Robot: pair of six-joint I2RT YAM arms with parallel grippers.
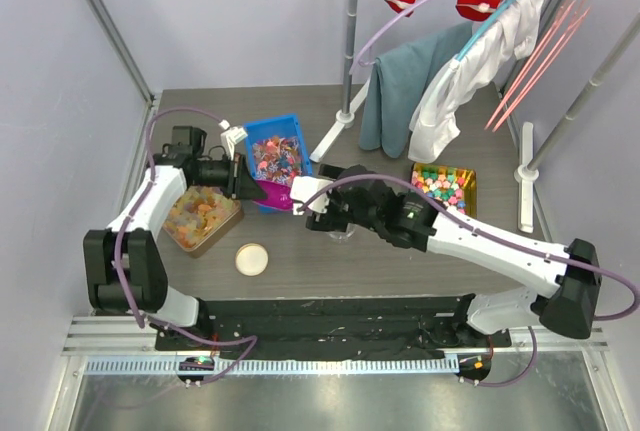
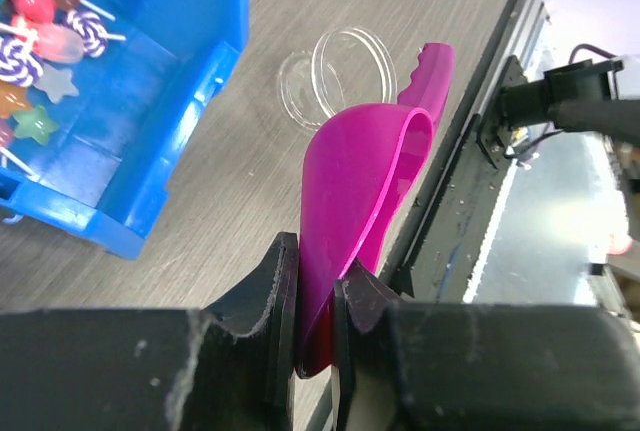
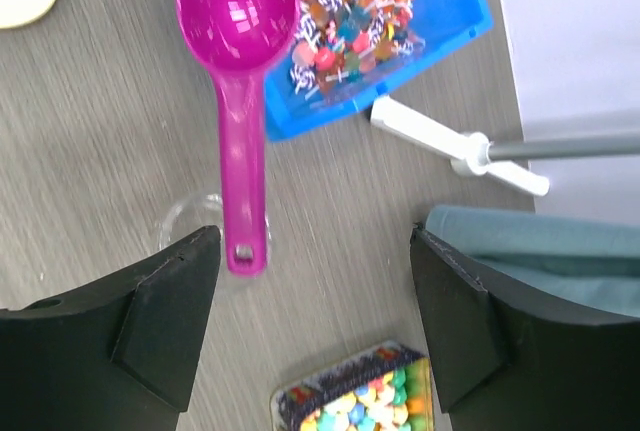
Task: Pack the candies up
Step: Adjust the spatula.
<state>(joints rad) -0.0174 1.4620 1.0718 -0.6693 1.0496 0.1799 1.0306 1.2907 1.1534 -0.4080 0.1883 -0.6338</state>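
Observation:
The candies [image 1: 277, 151] are small red, pink and blue wrapped sweets lying in a blue bin [image 1: 262, 131] at the back centre; they also show in the right wrist view as candies [image 3: 350, 11]. My left gripper [image 1: 243, 183] is shut on the bowl end of a magenta scoop [image 1: 272, 195], seen up close as the scoop [image 2: 370, 181] pinched by the left gripper [image 2: 315, 281]. The scoop's bowl [image 3: 235, 11] looks empty. My right gripper [image 1: 312, 206] stands open, right gripper [image 3: 312, 246], with the scoop's handle end near its left finger, untouched.
A clear cup [image 3: 185, 221] sits on the table under the scoop handle. A tin of orange-yellow pieces [image 1: 203, 216] and a cream lid [image 1: 252, 259] lie at the left. A tin of pastel sweets [image 1: 443, 186] is at the right. A clothes rack [image 1: 352, 51] with hanging garments stands behind.

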